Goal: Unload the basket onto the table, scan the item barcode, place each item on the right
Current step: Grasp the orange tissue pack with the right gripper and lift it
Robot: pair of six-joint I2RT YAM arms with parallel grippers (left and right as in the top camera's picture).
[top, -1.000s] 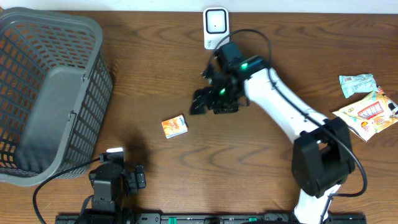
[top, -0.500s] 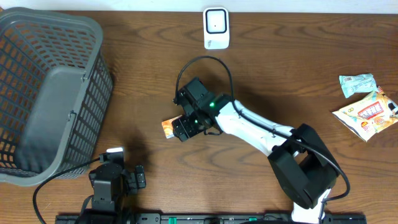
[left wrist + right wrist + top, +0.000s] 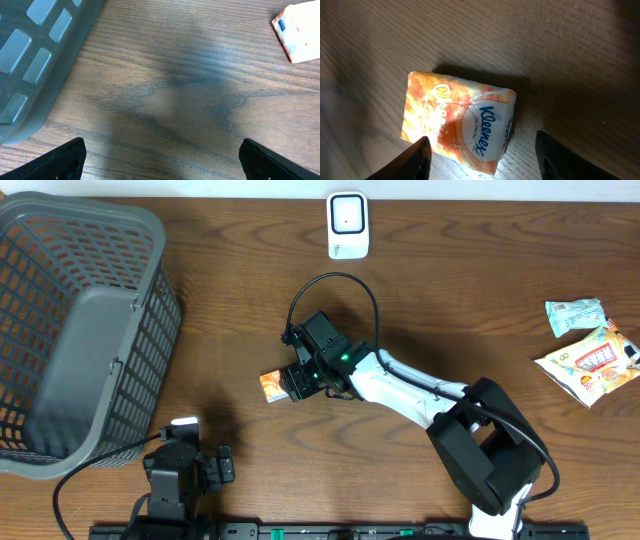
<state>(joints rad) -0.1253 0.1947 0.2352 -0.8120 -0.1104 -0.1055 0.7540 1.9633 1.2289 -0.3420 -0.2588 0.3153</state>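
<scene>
Right end effector (image 3: 481,150) is hovering open around the tissue pack (image 3: 455,117), which is lying on the worktop (image 3: 580,45) between its jaws. It's probably needing to centre and squeeze gently, keeping the barcode side uncovered for the scanner (image 3: 347,225); left end effector (image 3: 162,150) is sitting open
</scene>
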